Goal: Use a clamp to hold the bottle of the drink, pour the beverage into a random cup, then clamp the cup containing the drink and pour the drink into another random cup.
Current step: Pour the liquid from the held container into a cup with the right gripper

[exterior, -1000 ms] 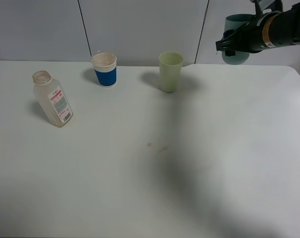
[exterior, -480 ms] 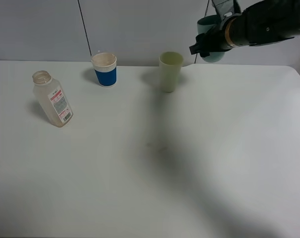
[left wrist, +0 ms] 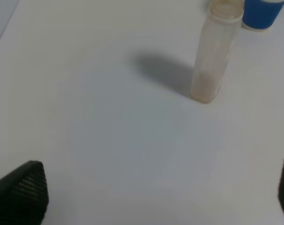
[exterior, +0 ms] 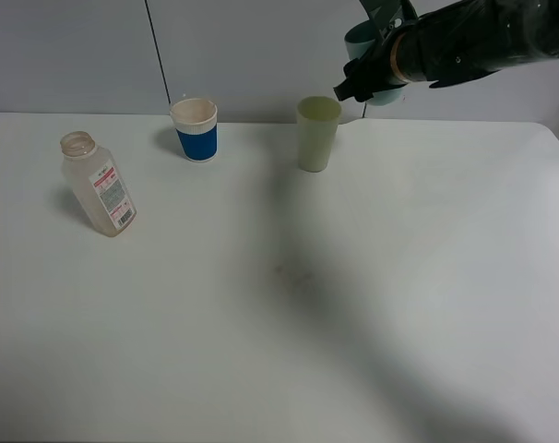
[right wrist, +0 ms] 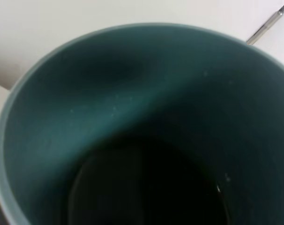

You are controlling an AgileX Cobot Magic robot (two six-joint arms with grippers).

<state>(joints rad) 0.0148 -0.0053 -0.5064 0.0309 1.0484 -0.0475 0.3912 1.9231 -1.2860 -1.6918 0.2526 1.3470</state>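
Exterior high view: my right gripper (exterior: 363, 79) is clamped on the teal cup (exterior: 359, 40), held clear of the table (exterior: 261, 351), up and to the right of the yellow-green cup (exterior: 317, 134). My left gripper (left wrist: 151, 197) has its jaws wide apart; the bottle (exterior: 97, 189) stands on the table beyond it, near the blue-banded cup (exterior: 196, 129).

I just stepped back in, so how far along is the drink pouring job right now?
First pour looks done: the bottle stands uncapped and nearly empty on the table, and dark liquid sits in the teal cup. In hand: the right hand holds that cup in the air, up beside the yellow-green cup. Left: tipping it in; no stream shows yet.
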